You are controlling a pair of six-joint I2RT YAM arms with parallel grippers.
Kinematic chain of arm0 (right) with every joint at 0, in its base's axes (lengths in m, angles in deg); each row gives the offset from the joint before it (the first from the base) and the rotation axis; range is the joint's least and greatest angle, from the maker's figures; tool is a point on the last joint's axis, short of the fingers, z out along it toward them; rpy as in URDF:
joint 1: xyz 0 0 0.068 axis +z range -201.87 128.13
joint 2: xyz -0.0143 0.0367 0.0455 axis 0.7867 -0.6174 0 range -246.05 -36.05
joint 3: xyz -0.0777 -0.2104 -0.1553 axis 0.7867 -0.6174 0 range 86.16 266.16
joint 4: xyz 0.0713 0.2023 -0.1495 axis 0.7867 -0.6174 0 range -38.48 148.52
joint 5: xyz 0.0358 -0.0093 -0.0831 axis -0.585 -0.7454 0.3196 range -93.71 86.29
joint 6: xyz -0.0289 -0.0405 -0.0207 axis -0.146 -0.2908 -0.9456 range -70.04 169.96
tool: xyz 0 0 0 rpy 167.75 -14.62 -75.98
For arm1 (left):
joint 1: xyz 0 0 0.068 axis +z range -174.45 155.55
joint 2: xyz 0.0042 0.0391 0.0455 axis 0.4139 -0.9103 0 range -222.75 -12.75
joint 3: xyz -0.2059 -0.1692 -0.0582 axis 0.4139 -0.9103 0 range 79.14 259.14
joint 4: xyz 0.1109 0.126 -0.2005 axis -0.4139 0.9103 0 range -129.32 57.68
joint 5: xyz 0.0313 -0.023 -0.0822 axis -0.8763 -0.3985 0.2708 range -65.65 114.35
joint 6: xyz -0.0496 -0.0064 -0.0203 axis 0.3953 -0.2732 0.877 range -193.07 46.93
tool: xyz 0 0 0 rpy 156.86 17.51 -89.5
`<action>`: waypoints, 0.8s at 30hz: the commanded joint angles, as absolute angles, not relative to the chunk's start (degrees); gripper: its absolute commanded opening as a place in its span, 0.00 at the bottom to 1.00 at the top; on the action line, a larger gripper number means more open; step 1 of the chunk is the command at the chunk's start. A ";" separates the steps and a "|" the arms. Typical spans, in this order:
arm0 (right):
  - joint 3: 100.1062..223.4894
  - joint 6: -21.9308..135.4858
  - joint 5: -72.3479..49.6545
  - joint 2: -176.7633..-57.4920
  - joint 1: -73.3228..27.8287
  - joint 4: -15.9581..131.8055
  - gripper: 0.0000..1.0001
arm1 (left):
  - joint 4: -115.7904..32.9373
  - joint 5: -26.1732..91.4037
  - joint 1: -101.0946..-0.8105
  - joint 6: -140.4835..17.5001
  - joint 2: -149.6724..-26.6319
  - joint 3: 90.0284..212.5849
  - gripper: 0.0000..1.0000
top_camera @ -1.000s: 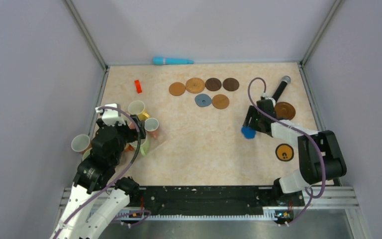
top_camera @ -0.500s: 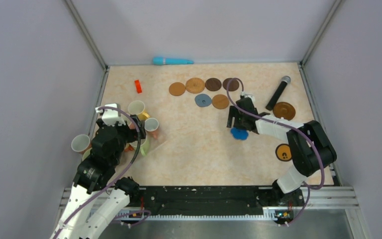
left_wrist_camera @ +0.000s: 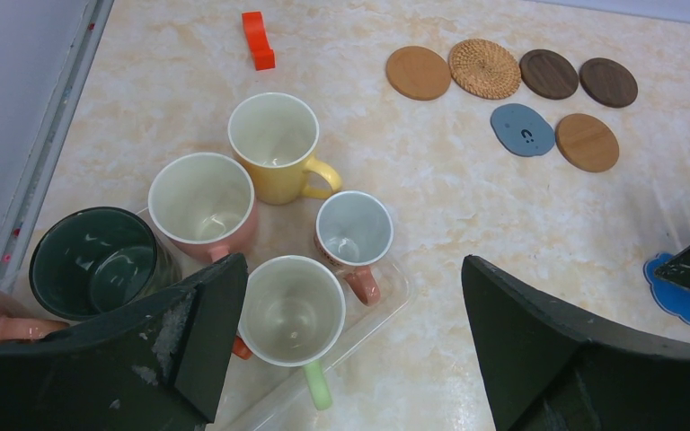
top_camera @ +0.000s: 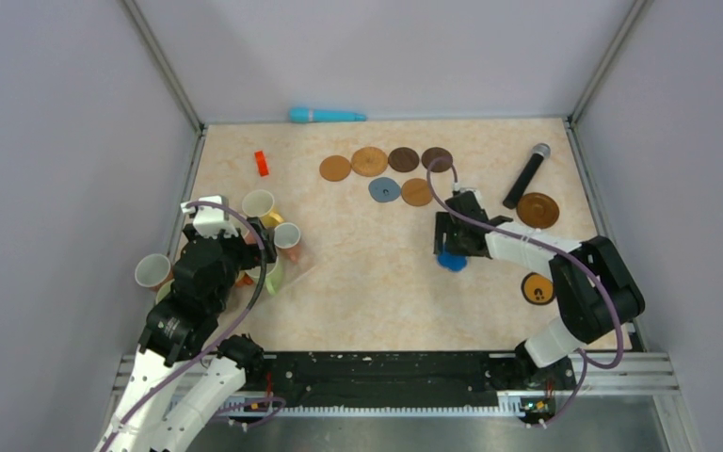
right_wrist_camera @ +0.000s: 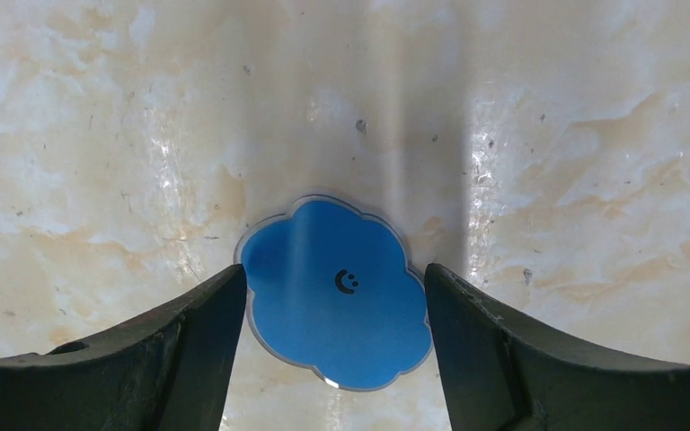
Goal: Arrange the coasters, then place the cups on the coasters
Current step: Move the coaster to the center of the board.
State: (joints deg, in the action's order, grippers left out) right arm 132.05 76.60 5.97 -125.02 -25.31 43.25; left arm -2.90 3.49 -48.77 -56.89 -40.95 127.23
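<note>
- straddling the blue scalloped coaster [right_wrist_camera: 332,314] low over the table [right_wrist_camera: 99,108], the right end effector [right_wrist_camera: 334,274] meets both its edges; clamped or let go, i cannot tell.
- left end effector [left_wrist_camera: 350,268] hangs released above the cups [left_wrist_camera: 274,144].
- other coasters [top_camera: 370,161] cluster far back.

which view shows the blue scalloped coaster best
Right wrist: the blue scalloped coaster fills the centre, its whole outline and smiley face clear, between the fingers of the right gripper. Top external shows the coaster only as a small blue patch partly under that gripper. Left wrist catches just part of it at the right edge.
</note>
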 commanded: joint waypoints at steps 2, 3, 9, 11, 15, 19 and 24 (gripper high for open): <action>128.56 78.88 3.01 -128.24 -20.81 32.96 0.71 | -5.40 3.42 -48.88 -56.75 -40.54 126.87 0.94; 128.65 79.38 3.23 -128.49 -19.98 32.97 0.71 | -5.40 3.40 -48.84 -56.76 -40.60 126.91 0.94; 130.96 82.00 5.61 -132.69 -13.88 31.70 0.69 | -5.31 3.49 -48.83 -56.72 -40.61 126.87 0.94; 131.53 83.07 6.20 -134.00 -12.10 31.72 0.69 | -5.40 3.58 -48.81 -56.72 -40.54 126.88 0.94; 133.18 84.85 6.82 -138.03 -8.84 32.38 0.67 | -5.40 3.56 -48.89 -56.72 -40.43 126.94 0.94; 136.17 86.68 7.58 -141.24 -5.81 32.95 0.63 | -5.33 3.28 -48.84 -56.64 -40.34 126.95 0.94; 141.34 87.49 8.28 -144.84 -4.12 36.05 0.56 | -5.31 2.98 -48.82 -56.64 -40.22 126.92 0.94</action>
State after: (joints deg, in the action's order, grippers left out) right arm 142.61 84.49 14.69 -136.03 -6.51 41.35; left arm -2.90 3.47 -48.77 -56.86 -40.95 127.23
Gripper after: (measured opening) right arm 0.579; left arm 0.942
